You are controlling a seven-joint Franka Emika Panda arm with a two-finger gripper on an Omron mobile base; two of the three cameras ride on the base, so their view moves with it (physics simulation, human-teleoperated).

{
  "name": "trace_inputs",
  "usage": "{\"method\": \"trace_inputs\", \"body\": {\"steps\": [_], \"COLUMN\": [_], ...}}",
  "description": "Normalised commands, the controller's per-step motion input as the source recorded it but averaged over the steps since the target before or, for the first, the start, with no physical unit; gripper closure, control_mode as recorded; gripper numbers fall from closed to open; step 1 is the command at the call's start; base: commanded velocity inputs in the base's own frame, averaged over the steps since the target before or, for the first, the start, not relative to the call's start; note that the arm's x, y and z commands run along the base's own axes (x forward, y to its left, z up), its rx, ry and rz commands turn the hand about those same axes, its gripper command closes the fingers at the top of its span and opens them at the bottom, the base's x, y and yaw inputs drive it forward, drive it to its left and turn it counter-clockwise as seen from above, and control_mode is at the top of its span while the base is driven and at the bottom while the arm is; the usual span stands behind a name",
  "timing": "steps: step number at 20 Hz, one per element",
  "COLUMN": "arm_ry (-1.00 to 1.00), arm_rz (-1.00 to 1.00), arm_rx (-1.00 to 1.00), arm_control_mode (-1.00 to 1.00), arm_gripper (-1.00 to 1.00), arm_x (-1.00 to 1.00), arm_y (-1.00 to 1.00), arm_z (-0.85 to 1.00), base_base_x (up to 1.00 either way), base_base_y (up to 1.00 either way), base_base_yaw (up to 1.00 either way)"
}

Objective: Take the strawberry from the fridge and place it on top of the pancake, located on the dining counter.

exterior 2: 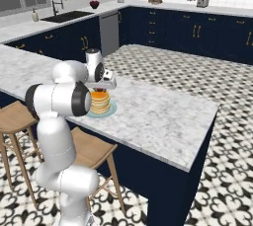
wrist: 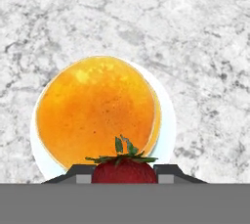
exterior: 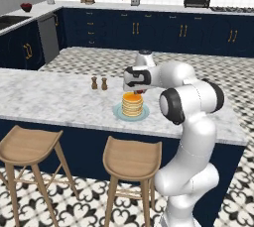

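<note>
1 strawberry (wrist: 125,171), 1 pancake (wrist: 97,109) stack, 2 stools (exterior: 131,159), 2 shakers (exterior: 99,83)

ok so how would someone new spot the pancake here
Look at the long marble dining counter with wooden stools in front. Near the robot's arm sits the pancake, a short golden-orange stack on a pale blue-green plate, unlike the two small brown shakers nearby.

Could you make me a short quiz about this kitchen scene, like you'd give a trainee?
1. True or false: the claw is shut on the strawberry.
2. What lies under the pancake? A) a pale round plate B) a wooden board C) bare marble
3. Fill in: beside the pancake on the dining counter stand two small brown ____.

Key: 1 true. 2 A, the plate. 3 shakers.
</note>
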Motion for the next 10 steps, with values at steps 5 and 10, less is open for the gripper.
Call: {"method": "trace_inputs", "body": {"steps": [5, 10], "arm_ry": [0.0, 0.0], "arm_rz": [0.0, 0.0], "arm_rx": [0.0, 0.0], "arm_control_mode": [-1.0, -1.0], "arm_gripper": [1.0, 1.0], "arm_x": [0.0, 0.05], "arm_y": [0.05, 0.11], "arm_z": [-0.05, -0.13], "base_base_x": [0.0, 0.0], "base_base_y": [0.0, 0.0], "base_base_yaw": [0.0, 0.0]}}
